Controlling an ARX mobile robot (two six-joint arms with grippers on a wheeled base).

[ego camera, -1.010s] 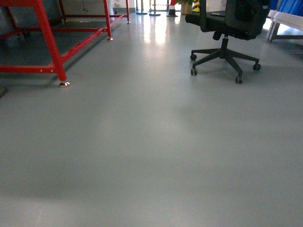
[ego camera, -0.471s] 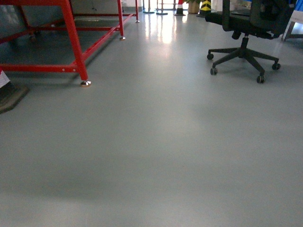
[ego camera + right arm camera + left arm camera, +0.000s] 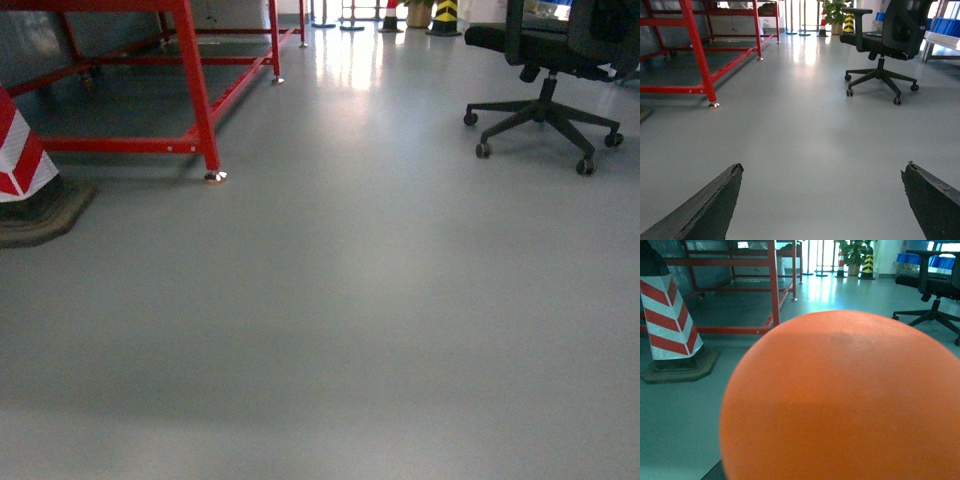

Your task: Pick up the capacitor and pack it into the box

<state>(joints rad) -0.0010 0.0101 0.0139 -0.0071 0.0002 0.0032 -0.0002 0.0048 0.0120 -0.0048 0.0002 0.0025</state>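
My right pincer (image 3: 822, 200) hangs spread above grey floor (image 3: 330, 300). An orange ball (image 3: 845, 400) fills my left wrist view, held in that pincer. It is most likely the capacitor; blue boxes show far off at the right.

Grey floor (image 3: 330, 300) — smooth and glossy, with window glare at the far end. Standing directly on it:

- Red metal frame (image 3: 195, 90), well ahead and left of the right gripper (image 3: 822, 195); its nearest leg ends in a small metal foot on the floor.
- Red-and-white striped cone (image 3: 670, 315) on a dark base, left of the frame, also ahead and left of that gripper.
- Black office chair (image 3: 880, 50) on a five-caster base, well ahead and right of the gripper.
- Yellow-and-black bollard (image 3: 445, 15) and a potted plant (image 3: 852, 255) — far ahead, beside each other.

The floor directly ahead of the gripper's two spread fingers is plain grey.
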